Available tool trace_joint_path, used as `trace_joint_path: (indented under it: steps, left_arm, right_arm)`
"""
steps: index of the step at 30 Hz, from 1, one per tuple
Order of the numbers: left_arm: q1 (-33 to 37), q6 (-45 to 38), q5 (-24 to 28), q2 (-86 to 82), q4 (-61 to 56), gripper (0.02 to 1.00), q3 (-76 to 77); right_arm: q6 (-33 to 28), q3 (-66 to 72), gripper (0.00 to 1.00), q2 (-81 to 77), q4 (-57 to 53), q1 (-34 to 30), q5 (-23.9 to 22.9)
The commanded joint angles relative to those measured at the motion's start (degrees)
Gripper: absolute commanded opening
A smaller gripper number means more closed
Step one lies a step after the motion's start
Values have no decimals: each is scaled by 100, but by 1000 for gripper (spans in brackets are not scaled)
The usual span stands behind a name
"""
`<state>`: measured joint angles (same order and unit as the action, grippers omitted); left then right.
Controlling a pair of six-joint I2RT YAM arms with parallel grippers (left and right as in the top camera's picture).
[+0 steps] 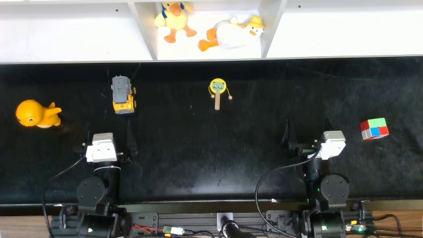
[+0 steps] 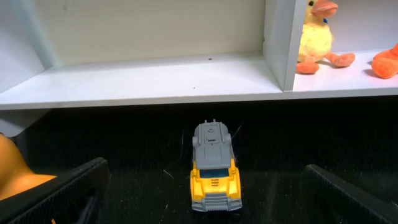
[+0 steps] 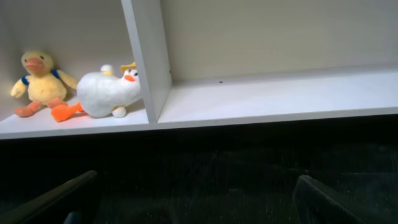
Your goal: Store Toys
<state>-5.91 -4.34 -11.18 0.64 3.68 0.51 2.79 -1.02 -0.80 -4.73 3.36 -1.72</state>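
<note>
Top view: left claw [image 1: 109, 139] and right claw [image 1: 306, 135] both hang near their bases, jaws spread, holding nothing. The truck [image 1: 122, 94] sits at 12 o'clock from the left claw and the duck [image 1: 36, 114] at 10. The rattle [image 1: 217, 88] lies mid-table. The cube [image 1: 374, 128] is at 2 o'clock from the right claw. Two plush toys [image 1: 231, 32] lie in the shelf's [image 1: 66, 33] middle bay.

Left wrist view: the truck stands between my open fingers [image 2: 62, 190] but ahead of them, untouched.

Right wrist view: open fingers [image 3: 339, 193] face bare mat and shelf.

Judgement: four toys remain unstored, and the truck pick comes first. I should advance, lower, and close across its body.
</note>
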Motion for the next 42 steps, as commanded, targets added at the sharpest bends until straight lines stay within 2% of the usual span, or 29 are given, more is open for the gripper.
trace_joint_path:
  steps: [1,4,6,8,14,16,22,27,30,32,36,42]
  left_arm:
    - [15,378,-26,-44,11,998,-2]
    - [17,378,-68,-15,138,998,195]
    - [17,446,-273,116,426,998,568]
    - [22,509,-538,531,1137,996,1333]
    - [518,505,-538,1993,2922,996,2981]
    - [1143,192,-151,2699,3342,993,3499]
    - [2691,-1008,1482,3794,3436,993,4085]
    - [4022,-1843,2387,4498,3460,993,4454]
    - [4918,-2011,2914,4929,3410,996,4586]
    - [5377,-2170,3021,5062,3320,996,4586]
    - [5866,-2730,3001,5143,3032,998,4583]
    - [6341,-2726,3062,5392,2723,998,4583]
  right_arm:
    - [-22,76,996,59,28,-39,24]
    - [-22,76,996,59,26,-39,24]
    - [-22,76,996,59,26,-39,24]
    - [-22,76,996,59,26,-39,24]
    - [-22,76,996,59,26,-39,24]
    - [-22,76,998,59,26,-39,24]
    - [-22,76,996,59,26,-39,24]
    - [-22,76,996,59,26,-39,24]
    - [-22,76,996,59,26,-39,24]
    - [-22,76,993,59,26,-39,24]
    - [-22,74,996,59,26,-39,24]
    - [-22,76,993,59,26,-39,24]
